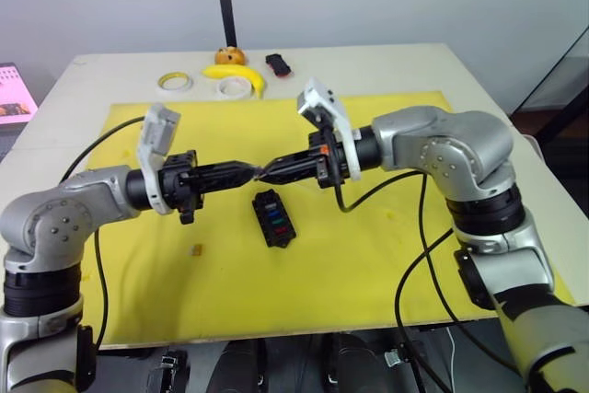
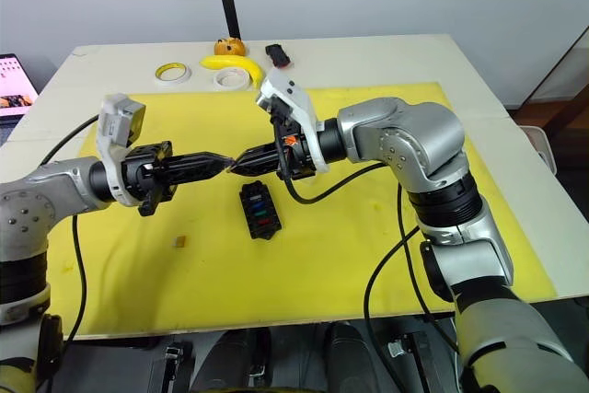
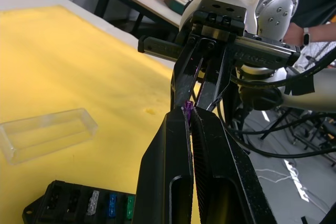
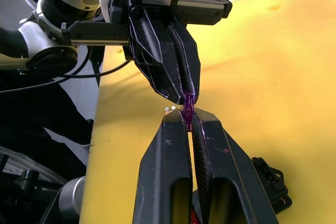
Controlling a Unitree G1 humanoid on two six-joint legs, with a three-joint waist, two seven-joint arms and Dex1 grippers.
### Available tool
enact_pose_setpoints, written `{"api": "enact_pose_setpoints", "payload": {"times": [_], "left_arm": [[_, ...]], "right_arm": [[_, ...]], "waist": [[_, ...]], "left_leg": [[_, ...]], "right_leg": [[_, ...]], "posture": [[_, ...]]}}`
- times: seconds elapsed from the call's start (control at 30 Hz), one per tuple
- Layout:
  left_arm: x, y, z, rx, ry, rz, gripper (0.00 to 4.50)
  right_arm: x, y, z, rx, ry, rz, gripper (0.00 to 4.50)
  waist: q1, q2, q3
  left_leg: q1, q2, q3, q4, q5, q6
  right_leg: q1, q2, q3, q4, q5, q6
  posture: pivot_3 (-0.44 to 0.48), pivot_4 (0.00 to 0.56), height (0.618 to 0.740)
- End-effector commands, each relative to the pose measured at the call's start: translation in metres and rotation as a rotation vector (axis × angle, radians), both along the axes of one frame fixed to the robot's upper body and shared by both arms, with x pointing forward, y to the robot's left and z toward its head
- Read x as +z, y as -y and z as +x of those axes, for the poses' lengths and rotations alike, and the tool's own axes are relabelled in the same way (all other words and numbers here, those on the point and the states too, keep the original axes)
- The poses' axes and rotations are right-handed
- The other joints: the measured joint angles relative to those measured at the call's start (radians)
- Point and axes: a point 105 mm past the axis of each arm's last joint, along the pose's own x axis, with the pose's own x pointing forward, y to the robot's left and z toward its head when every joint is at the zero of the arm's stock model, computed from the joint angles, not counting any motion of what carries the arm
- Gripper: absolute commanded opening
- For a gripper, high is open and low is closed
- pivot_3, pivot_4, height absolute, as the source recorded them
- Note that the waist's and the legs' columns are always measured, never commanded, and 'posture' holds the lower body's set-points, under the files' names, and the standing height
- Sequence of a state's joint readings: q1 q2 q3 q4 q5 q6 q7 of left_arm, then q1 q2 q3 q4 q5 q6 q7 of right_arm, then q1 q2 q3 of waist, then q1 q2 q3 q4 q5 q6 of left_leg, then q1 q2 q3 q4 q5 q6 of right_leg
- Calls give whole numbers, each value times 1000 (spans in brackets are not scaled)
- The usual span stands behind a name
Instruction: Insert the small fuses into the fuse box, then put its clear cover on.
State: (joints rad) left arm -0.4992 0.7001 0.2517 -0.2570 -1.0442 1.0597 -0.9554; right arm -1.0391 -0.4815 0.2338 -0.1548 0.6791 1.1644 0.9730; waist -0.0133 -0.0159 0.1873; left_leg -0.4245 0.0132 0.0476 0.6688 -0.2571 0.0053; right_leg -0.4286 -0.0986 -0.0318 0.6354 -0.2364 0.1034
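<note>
Left gripper point(image 1: 247, 170) and right gripper point(image 1: 269, 172) tip to tip above the fuse box point(image 1: 274, 218), both fingers pinching the purple fuse point(image 4: 187, 109), clear cover point(image 3: 46, 134) on the yellow mat point(image 1: 368, 255) just beside the box, stray yellow fuse point(image 1: 195, 248) nearby, tape rolls point(image 1: 175, 82) and banana point(image 1: 237, 75) at the table's far edge.

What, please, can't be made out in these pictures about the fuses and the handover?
- Purple fuse: both tools pinch its ends, hiding its body.
- Fuse box: left wrist view's bottom edge cuts it off.
- Small piece on the mat: too small to identify.
</note>
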Motion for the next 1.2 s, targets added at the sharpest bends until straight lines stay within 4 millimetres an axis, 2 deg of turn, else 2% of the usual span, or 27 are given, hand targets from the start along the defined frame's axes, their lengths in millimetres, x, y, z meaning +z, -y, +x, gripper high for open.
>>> {"api": "enact_pose_setpoints", "payload": {"times": [0.03,0.17,0.3,0.5,0.67,0.8,1.0,1.2], "left_arm": [[6,1,-4,3,47,-4,0],[-1,-5,-4,22,50,45,0],[-5,-14,0,74,86,128,1466],[-27,-33,4,148,191,384,4438],[-49,-35,3,147,225,494,4438],[-56,-30,1,145,245,510,4438],[-66,-29,1,149,261,553,4438],[-66,-25,-1,146,264,541,4438]], "right_arm": [[8,-8,-12,70,53,6,46],[8,-8,-13,76,61,-1,46],[8,-6,-12,88,127,-40,0],[2,-5,0,101,256,-133,0],[-6,-14,20,100,412,-278,0],[-10,-16,29,169,516,-443,0],[-11,-27,37,206,519,-509,0],[-26,-27,41,250,521,-605,0]], "waist": [[0,0,0],[0,0,0],[0,0,0],[-2,0,0],[-2,1,0],[1,1,0],[-2,1,0],[0,1,0]], "left_leg": [[0,0,0,0,0,0],[0,0,0,0,0,0],[0,0,0,0,0,0],[0,-1,1,-2,0,0],[0,0,2,-2,0,0],[-1,0,1,-2,0,0],[-1,0,2,-2,0,0],[-1,0,2,-2,0,0]], "right_leg": [[0,0,0,0,0,0],[0,0,0,0,0,0],[0,0,0,0,0,0],[0,0,0,-2,0,0],[-1,1,0,-2,0,-1],[-2,1,0,-2,0,-1],[-2,1,0,-2,0,-1],[-2,1,0,-2,0,-1]], "posture": [[0,150,740],[0,150,740],[0,150,740],[0,150,740],[0,150,740],[0,150,740],[0,150,740],[0,150,740]]}}
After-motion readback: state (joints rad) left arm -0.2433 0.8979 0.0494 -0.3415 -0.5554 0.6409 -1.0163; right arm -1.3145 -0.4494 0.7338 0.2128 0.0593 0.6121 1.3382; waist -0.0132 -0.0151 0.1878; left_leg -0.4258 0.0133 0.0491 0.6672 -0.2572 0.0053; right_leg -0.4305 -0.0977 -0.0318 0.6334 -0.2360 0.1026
